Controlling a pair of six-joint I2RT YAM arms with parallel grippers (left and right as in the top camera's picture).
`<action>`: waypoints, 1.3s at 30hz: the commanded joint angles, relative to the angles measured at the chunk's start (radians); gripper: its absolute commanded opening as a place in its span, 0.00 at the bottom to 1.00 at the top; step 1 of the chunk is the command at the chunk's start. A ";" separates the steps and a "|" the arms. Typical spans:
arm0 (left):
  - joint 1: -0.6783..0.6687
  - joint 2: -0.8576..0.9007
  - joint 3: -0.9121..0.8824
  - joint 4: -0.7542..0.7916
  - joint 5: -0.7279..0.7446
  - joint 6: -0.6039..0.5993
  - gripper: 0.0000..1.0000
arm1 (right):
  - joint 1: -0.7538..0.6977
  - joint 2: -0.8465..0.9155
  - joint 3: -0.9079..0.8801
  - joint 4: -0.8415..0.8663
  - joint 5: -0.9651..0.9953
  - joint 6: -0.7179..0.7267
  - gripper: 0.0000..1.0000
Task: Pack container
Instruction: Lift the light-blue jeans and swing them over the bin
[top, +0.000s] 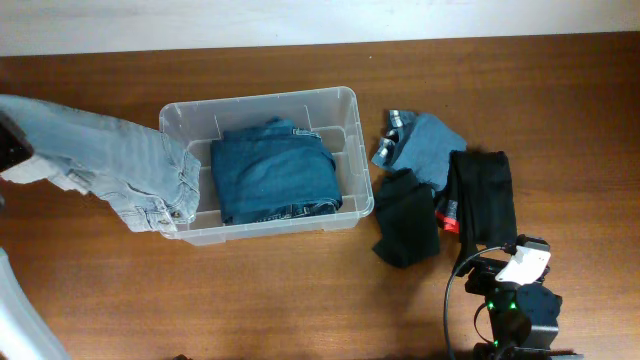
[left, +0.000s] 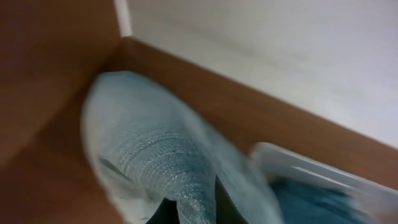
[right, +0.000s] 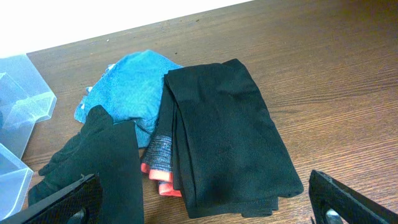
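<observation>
The clear plastic container (top: 258, 99) stands mid-table with a folded teal garment (top: 275, 175) inside. Pale blue jeans (top: 110, 165) hang in the air at the left, their lower end free near the container's left rim. My left gripper (left: 194, 210) is shut on those jeans (left: 155, 155); its dark body shows at the far left edge (top: 12, 145). At the front right, my right gripper (top: 505, 262) stands open just short of a folded black garment (right: 224, 130), with nothing between its fingers (right: 62, 202).
Right of the container lies a pile: a blue-grey cloth (top: 425, 145), a long black garment (top: 482, 195), a second black piece (top: 405, 215) and something with orange-red cuffs (right: 158, 174). A pale wall runs along the table's back edge.
</observation>
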 joint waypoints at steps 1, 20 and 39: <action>0.005 0.010 0.018 0.042 -0.245 0.067 0.00 | -0.006 -0.008 -0.006 -0.002 -0.005 0.008 0.98; -0.078 0.041 0.332 0.034 0.574 0.038 0.00 | -0.006 -0.008 -0.006 -0.002 -0.005 0.008 0.98; -0.733 0.342 0.332 0.103 0.623 0.105 0.00 | -0.006 -0.008 -0.006 -0.002 -0.005 0.008 0.98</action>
